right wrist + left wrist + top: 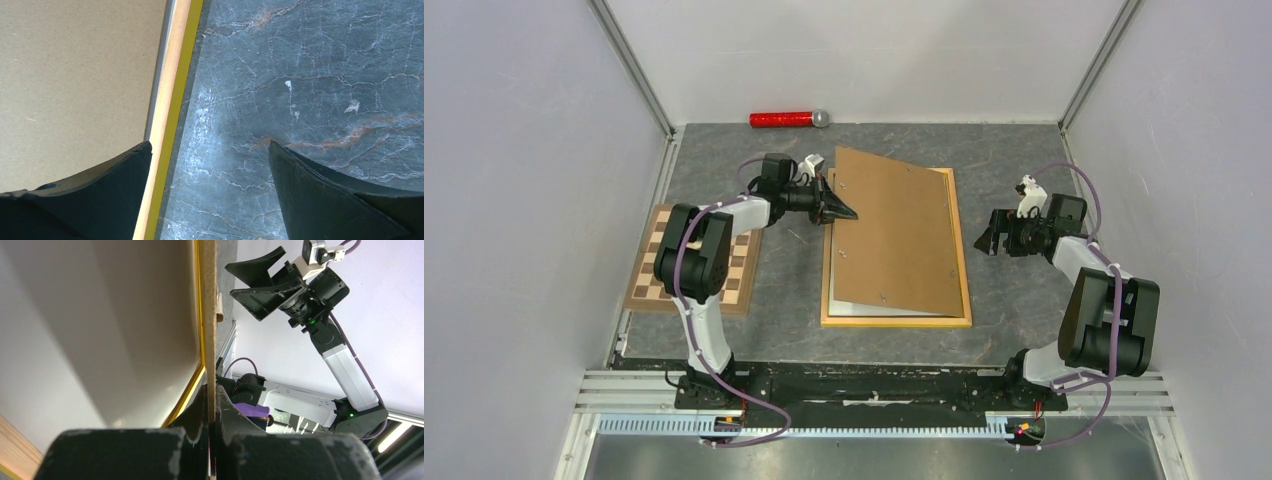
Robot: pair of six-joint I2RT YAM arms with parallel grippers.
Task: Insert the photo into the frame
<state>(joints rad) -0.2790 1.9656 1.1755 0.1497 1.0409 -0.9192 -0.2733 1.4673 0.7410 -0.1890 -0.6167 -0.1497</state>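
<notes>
Dark grey marbled counter (1004,170): yellow-orange wooden frame (894,321) flat, white-backed photo (864,308) seemingly inside. Left jaws clenched on tilted brown backing board (894,235), right jaws released. Lower slowly, square to rails.

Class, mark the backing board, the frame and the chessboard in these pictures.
backing board (894,230): top view, middle of its brown face.
frame (894,321): top view, middle of its near yellow rail.
chessboard (744,270): top view, squares along its right edge.

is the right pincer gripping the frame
No, the right pincer stands wide open above the table beside the frame, clamping nothing.
</notes>
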